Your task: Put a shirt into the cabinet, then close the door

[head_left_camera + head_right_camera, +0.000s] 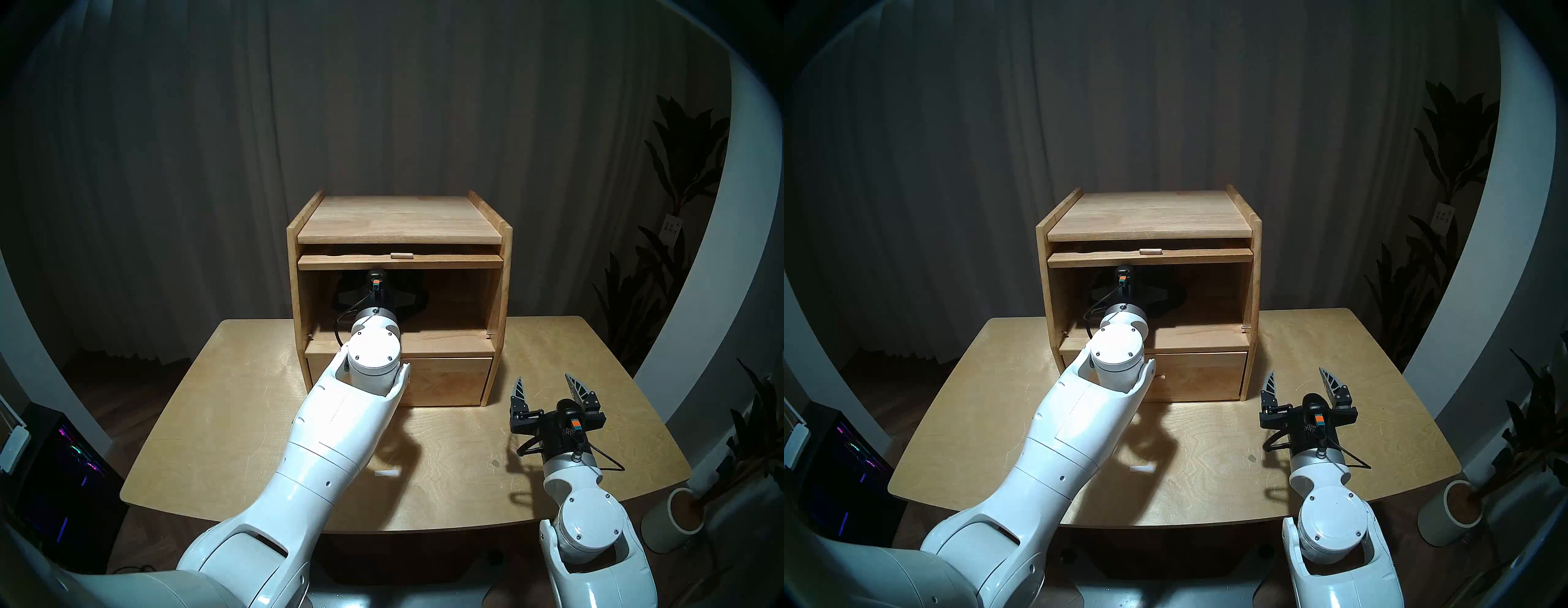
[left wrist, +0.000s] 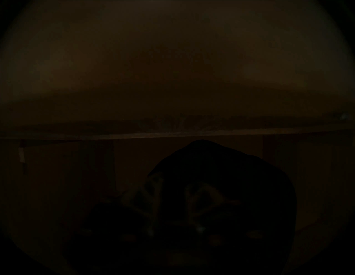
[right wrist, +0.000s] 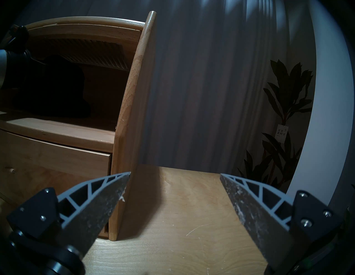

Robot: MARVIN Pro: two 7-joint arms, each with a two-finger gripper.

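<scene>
Right now I have the left gripper (image 1: 375,282) reached deep into the upper compartment of the cabinet (image 1: 505,271), its jaws together and hidden by the wrist in both head views. My left wrist view is almost black — I can only make out the dark bulk of the shirt (image 2: 230,172) bunched directly ahead of the jaws and around them; whether the cloth is actually pinched I cannot tell. From the right wrist camera the shirt (image 3: 63,90) lies as a black heap on the compartment floor, towards its left half. The door (image 1: 399,261) is swung up and pushed back flat under the cabinet's top board, with its small peg handle (image 1: 401,255) showing at the front edge. The drawer (image 1: 449,380) below sits pushed in. My right gripper (image 1: 547,388) hovers over the wooden table (image 1: 594,352), jaws wide apart and empty — the cabinet's right front corner is just beyond its left fingertip.
</scene>
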